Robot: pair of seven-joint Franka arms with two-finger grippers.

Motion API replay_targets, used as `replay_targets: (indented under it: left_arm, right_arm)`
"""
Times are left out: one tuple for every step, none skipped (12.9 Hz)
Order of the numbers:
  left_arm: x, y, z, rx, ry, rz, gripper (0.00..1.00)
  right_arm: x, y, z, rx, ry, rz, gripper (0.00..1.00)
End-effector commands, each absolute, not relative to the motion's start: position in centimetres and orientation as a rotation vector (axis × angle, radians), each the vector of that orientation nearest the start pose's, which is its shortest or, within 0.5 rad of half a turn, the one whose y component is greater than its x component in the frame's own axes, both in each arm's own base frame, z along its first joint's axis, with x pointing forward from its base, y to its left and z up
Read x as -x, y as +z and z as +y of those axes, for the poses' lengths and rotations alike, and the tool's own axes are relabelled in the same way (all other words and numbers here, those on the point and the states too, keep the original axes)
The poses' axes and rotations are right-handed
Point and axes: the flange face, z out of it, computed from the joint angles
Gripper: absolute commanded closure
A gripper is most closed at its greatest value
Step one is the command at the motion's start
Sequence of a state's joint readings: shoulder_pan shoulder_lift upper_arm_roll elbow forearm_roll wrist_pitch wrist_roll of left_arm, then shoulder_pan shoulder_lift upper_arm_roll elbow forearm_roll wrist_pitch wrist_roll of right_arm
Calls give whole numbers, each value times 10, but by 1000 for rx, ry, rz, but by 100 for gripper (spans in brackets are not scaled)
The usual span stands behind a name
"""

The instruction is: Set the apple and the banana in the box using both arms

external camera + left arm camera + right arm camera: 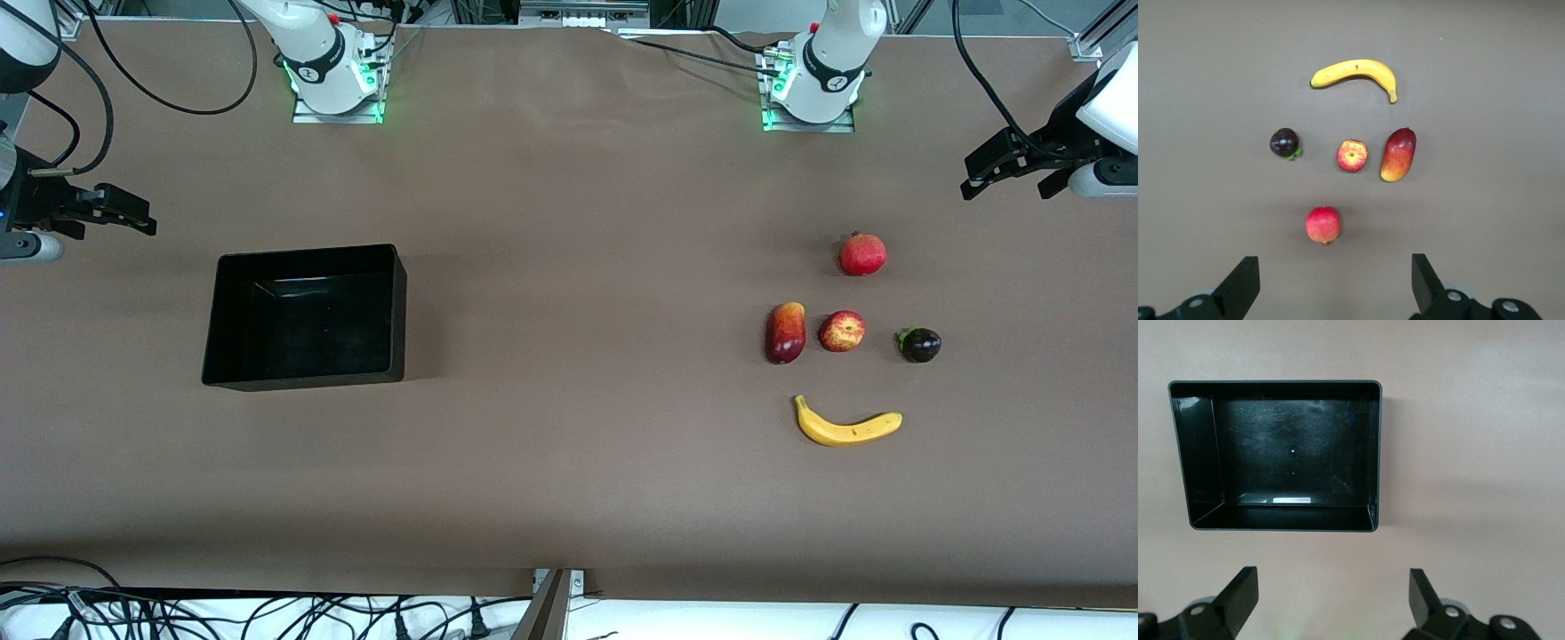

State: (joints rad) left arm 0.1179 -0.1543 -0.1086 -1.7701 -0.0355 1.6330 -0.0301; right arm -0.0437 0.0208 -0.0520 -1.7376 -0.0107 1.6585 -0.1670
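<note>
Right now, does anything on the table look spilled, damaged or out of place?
Nothing stands out. The box sits upright and empty; the apple and banana lie intact among the other fruits. The left gripper and right gripper wait open at the table's ends.

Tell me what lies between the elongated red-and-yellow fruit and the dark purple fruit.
The apple lies between the elongated red-and-yellow fruit and the dark purple fruit, touching neither. The front view and left wrist view both show it.

Brown-covered table (569,498), black cables (178,613) on white floor below
</note>
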Motion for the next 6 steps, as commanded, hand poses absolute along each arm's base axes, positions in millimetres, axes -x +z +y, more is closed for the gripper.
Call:
replay_targets:
  left_arm:
    - [-513, 624, -4, 3137, -47, -72, 0]
    - [-514, 623, -4, 3137, -44, -72, 0]
    - [-514, 623, -4, 3137, -44, -72, 0]
    - [-514, 623, -3, 3137, -44, -75, 0]
    - [-513, 623, -3, 3137, -42, -75, 0]
    - [-513, 623, -3, 3137, -42, -75, 0]
  right_arm:
    - [-556, 541, -51, 3149, 200, -100, 0]
    - [-557, 542, -51, 3148, 200, -119, 0]
    - [-558, 543, -52, 3150, 191, -112, 0]
    - [-558, 544, -52, 3150, 184, -117, 0]
    - [-557, 544, -52, 3149, 190, -104, 0]
    - [-558, 544, -52, 3146, 187, -96, 0]
